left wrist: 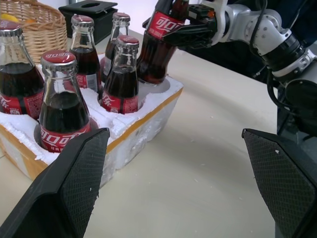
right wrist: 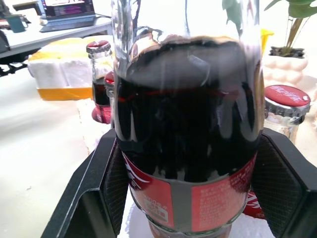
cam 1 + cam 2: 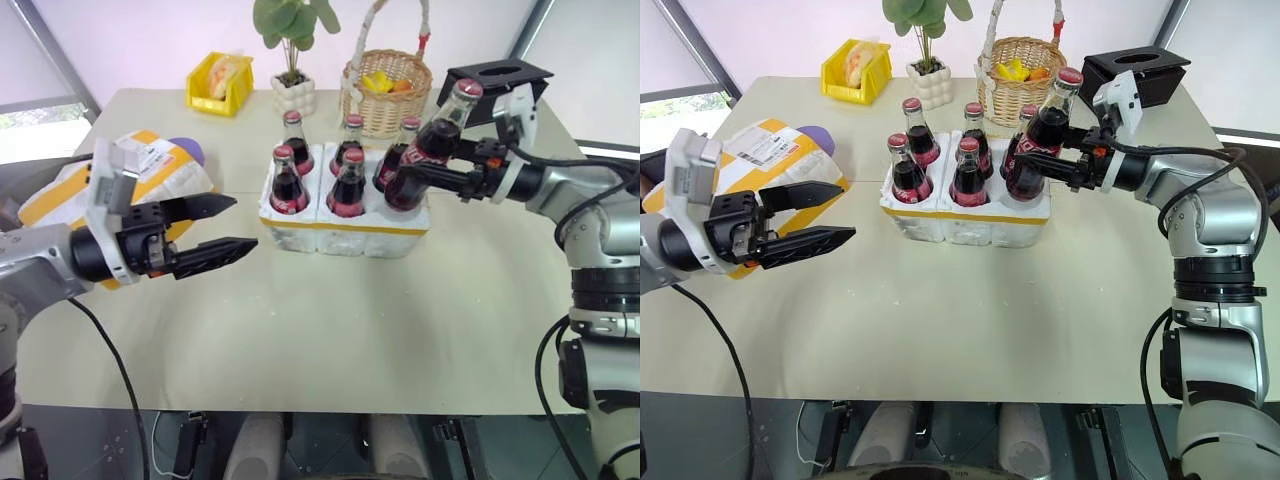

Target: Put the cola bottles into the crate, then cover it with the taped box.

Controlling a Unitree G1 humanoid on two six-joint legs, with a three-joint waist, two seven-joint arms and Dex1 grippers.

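The white crate (image 3: 345, 232) with its yellow band sits mid-table, and several cola bottles (image 3: 288, 182) stand upright in its holes. My right gripper (image 3: 415, 172) is shut on one more cola bottle (image 3: 430, 140) around its label. That bottle leans to the right, with its base at the crate's front right hole (image 1: 161, 85). In the right wrist view the held bottle (image 2: 188, 148) sits between the black pads (image 2: 282, 183). My left gripper (image 3: 243, 222) hangs open and empty to the left of the crate. Behind it lies the taped box (image 3: 150, 160), partly hidden.
Along the table's far edge stand a yellow bin (image 3: 220, 82), a potted plant (image 3: 293, 95), a wicker basket (image 3: 385, 92) and a black tissue box (image 3: 497, 78). A purple object (image 3: 190, 150) lies against the taped box. Bare tabletop (image 3: 330, 330) stretches in front of the crate.
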